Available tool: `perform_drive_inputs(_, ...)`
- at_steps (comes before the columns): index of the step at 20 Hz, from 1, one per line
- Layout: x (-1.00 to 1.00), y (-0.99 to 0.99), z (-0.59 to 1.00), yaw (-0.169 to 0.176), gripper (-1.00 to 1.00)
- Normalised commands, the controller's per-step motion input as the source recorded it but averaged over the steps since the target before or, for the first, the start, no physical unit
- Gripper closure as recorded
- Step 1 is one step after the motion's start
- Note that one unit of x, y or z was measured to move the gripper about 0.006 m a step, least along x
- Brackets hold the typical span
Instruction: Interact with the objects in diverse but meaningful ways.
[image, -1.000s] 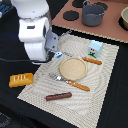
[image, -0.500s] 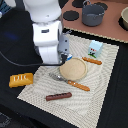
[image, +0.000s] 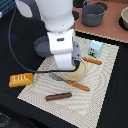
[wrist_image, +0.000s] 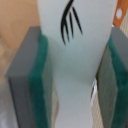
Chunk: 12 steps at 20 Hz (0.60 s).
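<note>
In the wrist view a white tube (wrist_image: 75, 60) with a black fork mark fills the gap between my green finger pads (wrist_image: 37, 80), and my gripper (wrist_image: 75, 80) is shut on it. In the exterior view my gripper (image: 71, 66) hangs low over the striped placemat (image: 107, 85), just above a round tan disc (image: 82, 73). A yellow bread block (image: 21, 79) lies off the mat on the exterior view's left. The brown sausage stick (image: 58, 96) lies at the mat's near edge. A pale blue carton (image: 95, 47) stands at the far side. The grey pot (image: 93, 13) stands beyond the mat.
An orange stick (image: 79, 85) and a grey utensil (image: 56, 76) lie near the disc, and another orange piece (image: 93, 61) sits by the carton. A grey saucepan (image: 42, 46) shows behind my arm. A pale bowl (image: 123, 17) stands at the far right.
My arm has moved toward the exterior view's right and nearer, from beside the mat to over the tan disc. The other items have not moved.
</note>
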Motion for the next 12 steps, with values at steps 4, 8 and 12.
perform_drive_inputs(4,0.75,0.15,-0.03,0.000,1.00)
perform_drive_inputs(8,0.53,0.20,-0.04,0.000,1.00)
perform_drive_inputs(12,0.31,0.18,0.24,0.006,-1.00)
